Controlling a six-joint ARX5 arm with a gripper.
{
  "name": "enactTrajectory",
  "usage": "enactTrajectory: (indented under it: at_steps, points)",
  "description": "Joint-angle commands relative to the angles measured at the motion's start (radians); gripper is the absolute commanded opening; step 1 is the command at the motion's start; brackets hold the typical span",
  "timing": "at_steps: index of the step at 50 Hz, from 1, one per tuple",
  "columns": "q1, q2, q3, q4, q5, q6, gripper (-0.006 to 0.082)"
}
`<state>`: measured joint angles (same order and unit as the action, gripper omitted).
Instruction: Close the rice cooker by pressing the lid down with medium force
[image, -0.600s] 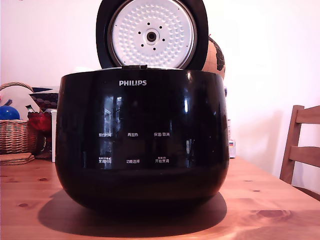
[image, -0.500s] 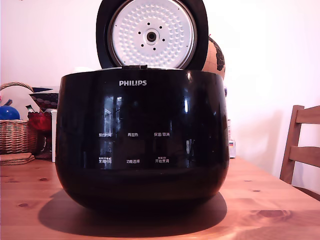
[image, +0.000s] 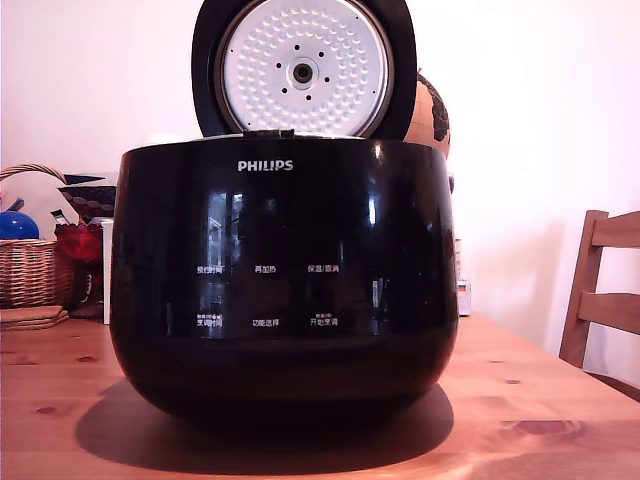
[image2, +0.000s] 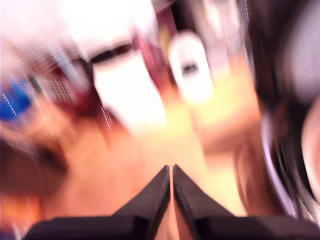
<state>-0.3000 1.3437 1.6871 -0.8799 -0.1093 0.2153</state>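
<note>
- The rice cooker (image: 280, 280), a large glossy black rounded pot, stands in the middle of the wooden worktop (image: 540, 400) and fills most of the exterior view.
- Its front carries the white word "PHILIPS" near the upper rim, slightly toward the exterior view's left of centre.
- Below the logo sit two rows of three small white Chinese button labels; the characters are too small to read with certainty.
- The lid (image: 304, 68) stands open and upright behind the pot's rim, its inner face turned toward the exterior camera.
- That inner face is a dimpled silver-white metal plate with a dark centre hub and a ring of small holes around it, framed by the thick black lid edge.
- At the exterior view's left, a wicker basket (image: 35, 265) with a blue ball (image: 17, 225) in it sits on the worktop, well apart from the cooker.
- At the exterior view's right, part of a wooden chair (image: 605, 300) shows beside the worktop.
- The gripper (image2: 172, 172) appears only in the wrist view: its two dark jaws are drawn together with a hairline slit between the tips, and nothing is held.
- The wrist view is heavily blurred; behind the jaws smeared shapes show, among them the blue ball at the left and the dark cooker with its silver rim at the right.
</note>
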Motion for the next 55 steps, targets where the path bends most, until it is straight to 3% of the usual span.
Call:
enactTrajectory:
  at_steps: [1, 11, 23, 36, 46, 55]
  points:
    - [0.009, 0.007, 0.01, 0.08, 0.007, 0.001, -0.0021]
    - [0.012, 0.048, 0.01, 0.257, 0.098, 0.002, -0.0021]
    - [0.026, 0.172, 0.065, 0.281, 0.188, 0.001, -0.0021]
    - [0.081, 0.345, 0.312, 0.176, 0.394, -0.027, -0.0021]
    - [0.145, 0.51, 0.556, 0.06, 0.652, -0.17, -0.0021]
    - [0.167, 0.592, 0.653, 0.068, 0.81, -0.288, -0.0021]
